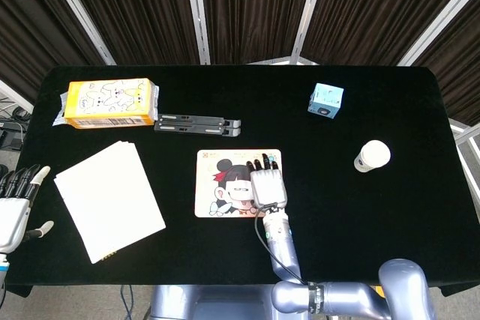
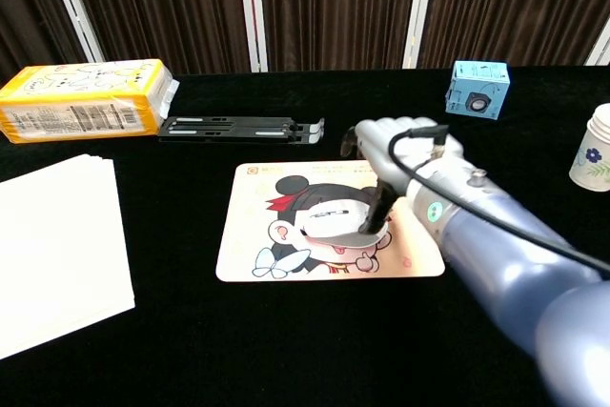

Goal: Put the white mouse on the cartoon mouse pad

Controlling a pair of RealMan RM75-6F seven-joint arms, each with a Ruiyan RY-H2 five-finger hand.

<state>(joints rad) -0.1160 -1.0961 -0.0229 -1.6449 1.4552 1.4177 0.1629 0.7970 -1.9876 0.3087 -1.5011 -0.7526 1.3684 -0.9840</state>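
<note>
Black cloth-covered surface (image 1: 375, 207) before dark pleated curtains. Far to the left, off the edge: left hand (image 1: 15, 198), fingers apart, holding nothing. Between it and the right hand: yellow printed tissue pack (image 1: 109, 103), stack of white paper sheets (image 1: 109, 200), black folding stand (image 1: 198, 124). Centre: right hand (image 2: 400, 164) spread over the white mouse (image 2: 335, 220), fingers lifted but thumb at its edge; grip unclear. Mouse resting on the cartoon-printed rectangular mouse pad (image 2: 262, 235). Rightward: small light-blue cube (image 1: 326, 100), white paper cup (image 1: 372, 156).

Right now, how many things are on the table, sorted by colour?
White: 3, mouse, paper stack, paper cup
Yellow: 1, tissue pack
Blue: 1, cube
Black: 1, folding stand
Multicoloured: 1, mouse pad
Total: 7
</note>
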